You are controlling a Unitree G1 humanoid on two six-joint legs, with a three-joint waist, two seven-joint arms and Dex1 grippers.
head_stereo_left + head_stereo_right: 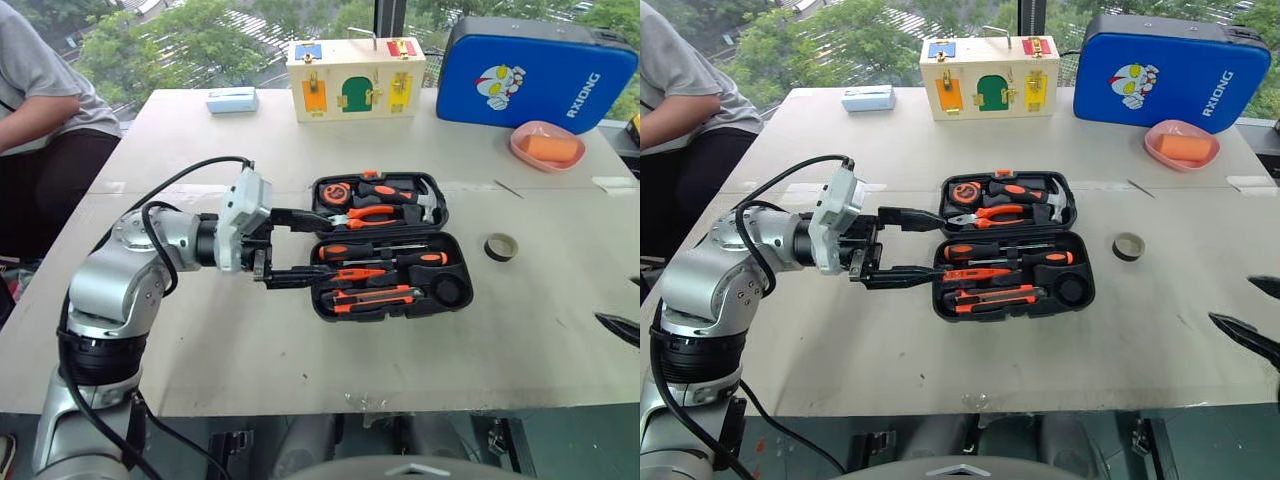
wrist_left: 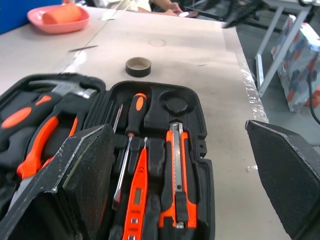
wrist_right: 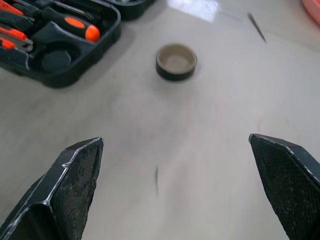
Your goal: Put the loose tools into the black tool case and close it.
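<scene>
Two screwdrivers (image 1: 385, 251), one tester screwdriver (image 1: 352, 273) and one utility knife (image 1: 375, 297) lie lengthwise in the open black tool case (image 1: 455, 300); one tape roll (image 1: 500, 246) sits on the counter (image 1: 250, 340). Left end effector (image 1: 305, 248) and right end effector (image 3: 182, 190) gape empty.

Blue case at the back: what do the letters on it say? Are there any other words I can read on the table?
"RXIONG": white letters running up the side of the blue padded case, next to its cartoon figure.
Tester screwdriver in the black tool case: small marks, too blurred to read.
Wooden latch box: no words seen.
</scene>
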